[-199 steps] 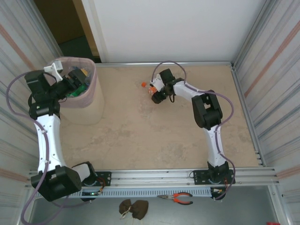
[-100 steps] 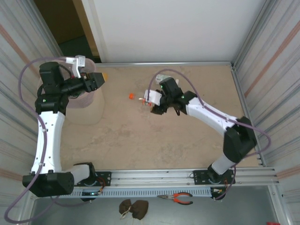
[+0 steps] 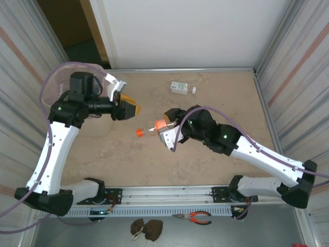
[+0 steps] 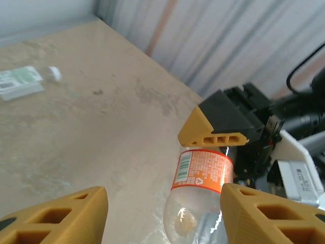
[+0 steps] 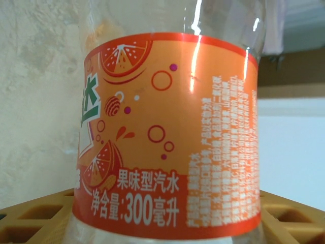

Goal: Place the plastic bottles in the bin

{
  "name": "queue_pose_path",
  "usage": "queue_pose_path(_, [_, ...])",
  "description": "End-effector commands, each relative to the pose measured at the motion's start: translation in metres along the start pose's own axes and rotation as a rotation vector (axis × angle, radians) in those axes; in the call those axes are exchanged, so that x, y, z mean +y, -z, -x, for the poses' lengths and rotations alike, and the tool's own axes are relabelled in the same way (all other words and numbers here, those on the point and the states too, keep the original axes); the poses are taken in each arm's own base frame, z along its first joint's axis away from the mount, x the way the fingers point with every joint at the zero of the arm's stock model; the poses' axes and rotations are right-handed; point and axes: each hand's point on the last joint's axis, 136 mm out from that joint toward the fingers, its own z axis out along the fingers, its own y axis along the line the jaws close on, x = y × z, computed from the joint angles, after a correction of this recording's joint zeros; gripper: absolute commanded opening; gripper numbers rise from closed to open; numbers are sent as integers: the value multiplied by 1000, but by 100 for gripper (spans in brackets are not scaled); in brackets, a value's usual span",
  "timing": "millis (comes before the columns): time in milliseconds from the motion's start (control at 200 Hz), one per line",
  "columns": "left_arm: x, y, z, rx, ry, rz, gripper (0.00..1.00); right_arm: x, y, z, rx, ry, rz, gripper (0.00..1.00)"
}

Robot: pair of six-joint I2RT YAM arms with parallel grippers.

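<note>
Top external: tallied two, one orange-label bottle point(image 3: 154, 127) clenched in right gripper point(image 3: 163, 129), one green-label bottle point(image 3: 180, 87) lying loose; left gripper point(image 3: 132, 104) spread wide, empty.

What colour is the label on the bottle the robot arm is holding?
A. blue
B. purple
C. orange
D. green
C: the clear bottle gripped in the right end effector has an orange label with orange slices printed on it.
</note>
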Motion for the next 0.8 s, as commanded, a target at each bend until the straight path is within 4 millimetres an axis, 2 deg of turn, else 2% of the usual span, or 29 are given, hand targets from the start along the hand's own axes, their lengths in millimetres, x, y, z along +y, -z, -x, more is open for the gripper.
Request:
queue_pose_path(0, [-25,-5,-13,77,-79,-51,62,-13,13,6,39,214,-83,47])
queue_pose_path(160, [-44,-20,-25,149,-95,-121,64,-20,23,20,33,399,-165,48])
queue_pose_path(321, [-58,-30,-35,208,-112,-156,69,-30,35,33,6,504,-231,48])
queue_pose_path(591, [-73,-49,-50,294,-142,-203,73,-36,43,39,-22,544,-254,48])
queue_pose_path(797, [-84,-66,-56,351,-169,-258,74,-35,42,43,-43,549,-245,49])
